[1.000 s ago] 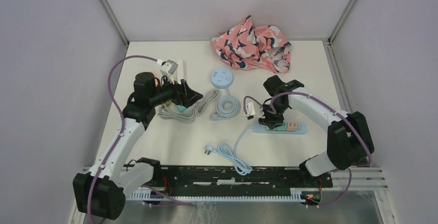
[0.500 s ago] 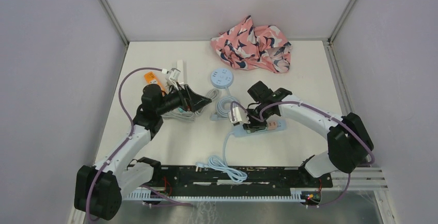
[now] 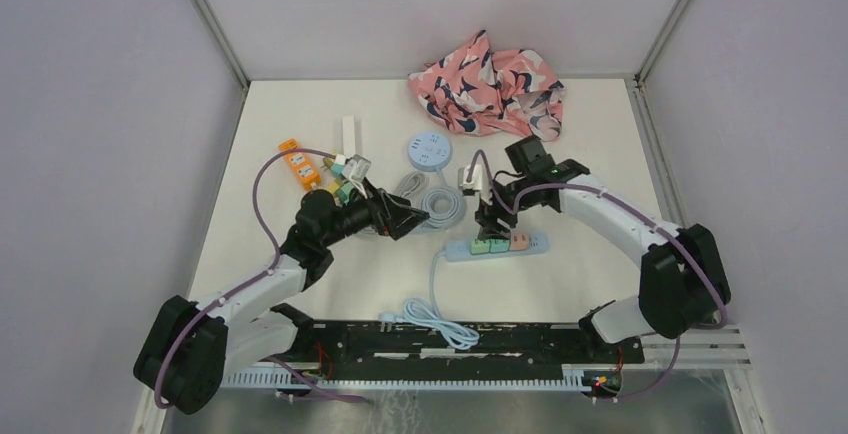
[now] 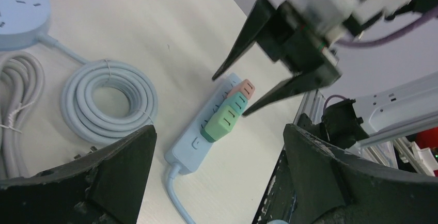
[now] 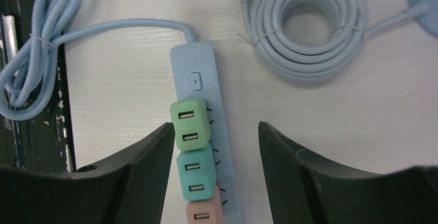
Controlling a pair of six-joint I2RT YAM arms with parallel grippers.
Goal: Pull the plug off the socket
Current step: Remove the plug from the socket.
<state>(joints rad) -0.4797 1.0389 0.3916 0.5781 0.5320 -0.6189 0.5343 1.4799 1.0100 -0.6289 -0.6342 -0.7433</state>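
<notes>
Right end effector point(image 3: 488, 226) opened, power strip point(image 3: 541, 242) released

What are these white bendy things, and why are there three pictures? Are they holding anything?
They are two white robot arms with pincer hands, called grippers. One picture looks down from above. The other two come from a small camera on each wrist. On the white table lie a light blue power strip with green, teal and pink cube plugs in it, a coiled grey cable, a round blue socket hub and a pink patterned cloth. The right gripper hangs open over the plugs. The left gripper is open too. Neither holds anything.
</notes>
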